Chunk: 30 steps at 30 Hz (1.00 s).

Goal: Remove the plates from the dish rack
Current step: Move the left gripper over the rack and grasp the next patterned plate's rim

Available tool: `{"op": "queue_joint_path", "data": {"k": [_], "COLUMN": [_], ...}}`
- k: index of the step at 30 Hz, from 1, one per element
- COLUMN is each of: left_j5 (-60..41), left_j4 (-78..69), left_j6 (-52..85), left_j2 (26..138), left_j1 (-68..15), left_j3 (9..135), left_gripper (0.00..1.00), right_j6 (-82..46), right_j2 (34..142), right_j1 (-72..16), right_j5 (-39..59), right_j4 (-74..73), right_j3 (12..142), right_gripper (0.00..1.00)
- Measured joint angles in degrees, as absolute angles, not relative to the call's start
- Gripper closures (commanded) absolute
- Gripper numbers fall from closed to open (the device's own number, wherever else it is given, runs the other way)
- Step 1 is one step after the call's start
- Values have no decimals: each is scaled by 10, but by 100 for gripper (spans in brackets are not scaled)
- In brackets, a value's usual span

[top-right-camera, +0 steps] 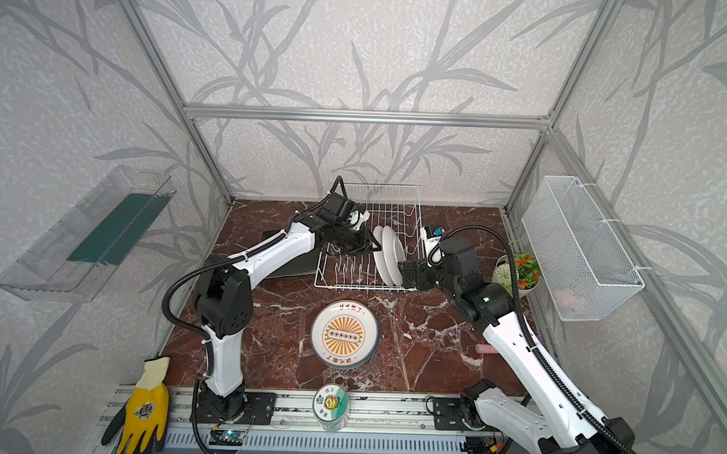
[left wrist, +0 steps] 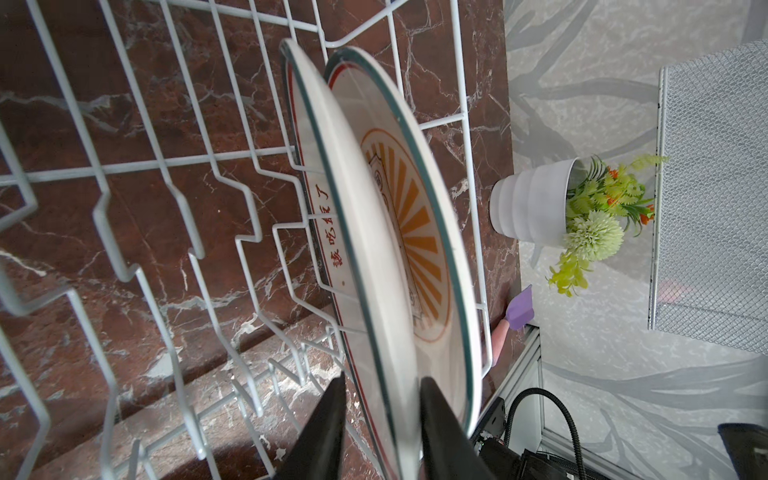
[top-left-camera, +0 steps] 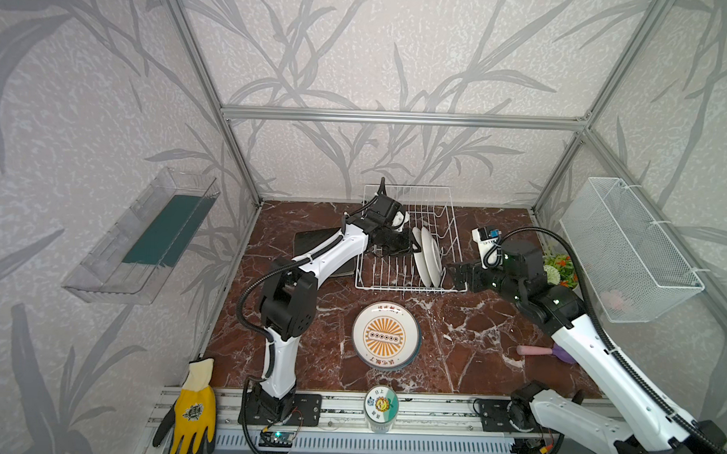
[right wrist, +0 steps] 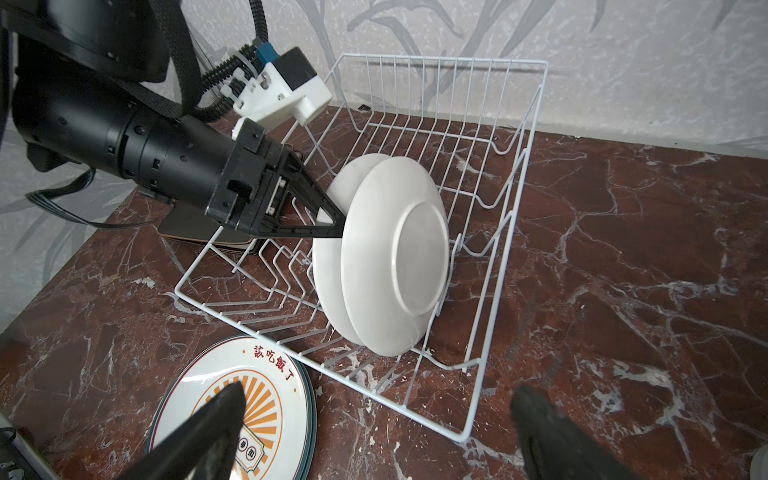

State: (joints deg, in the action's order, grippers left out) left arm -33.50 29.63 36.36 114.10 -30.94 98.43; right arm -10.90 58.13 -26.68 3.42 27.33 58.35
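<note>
**Position.** Two round plates stand on edge in the rack [top-left-camera: 409, 187], side by side and almost touching, at the end nearest the right arm. A stack [top-left-camera: 386, 335] of matching plates lies flat on the counter [top-left-camera: 474, 331], just in front of the rack.

**Left gripper** [left wrist: 384, 376]: the jaws are drawn narrow and straddle the rim of the inner plate [left wrist: 361, 257]. One jaw sits in the slim gap between it and the outer plate [left wrist: 419, 232]. The wrist view shows a sliver of space on the plate's printed side, so I cannot tell whether the jaws have clamped.

**Right gripper** [top-left-camera: 456, 275]: the jaws are wide apart and hold nothing. It hovers at the rack's end, close to the outer plate.

**Hazards, as judged:**
- The jaw wedged between the plates could shove the outer plate as the grip tightens or lifts, knocking it over or chipping a rim.
- The hold is on a smooth glazed edge only, so the plate may swing or slip out once its weight leaves the prongs [right wrist: 276, 259].
- A pull that is not straight out of the slot could catch on the prongs and drag the light wire rack, which nothing is holding down.
- The lifted plate could strike the right gripper, which sits near its likely path.
- Setting it carelessly on the stack risks a hard knock or an off-centre pile.
</note>
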Motion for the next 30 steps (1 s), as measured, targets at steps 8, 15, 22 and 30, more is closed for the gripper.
{"op": "queue_joint_path", "data": {"k": [8, 15, 22, 30], "left_j5": [-337, -357, -359, -377], "left_j4": [282, 254, 248, 196], "left_j6": [383, 402, 413, 475], "left_j2": [1143, 1144, 1144, 1142], "left_j1": [-315, -320, -322, -322], "left_j3": [984, 984, 984, 960], "left_gripper": [86, 96, 100, 100], "right_j6": [-109, -107, -106, -104], "right_j2": [581, 582, 582, 582], "right_j1": [-267, -267, -267, -266], "right_j5": [34, 34, 34, 34], "right_j4": [273, 273, 273, 273], "right_j3": [583, 583, 583, 583], "right_gripper": [1, 1, 1, 1]}}
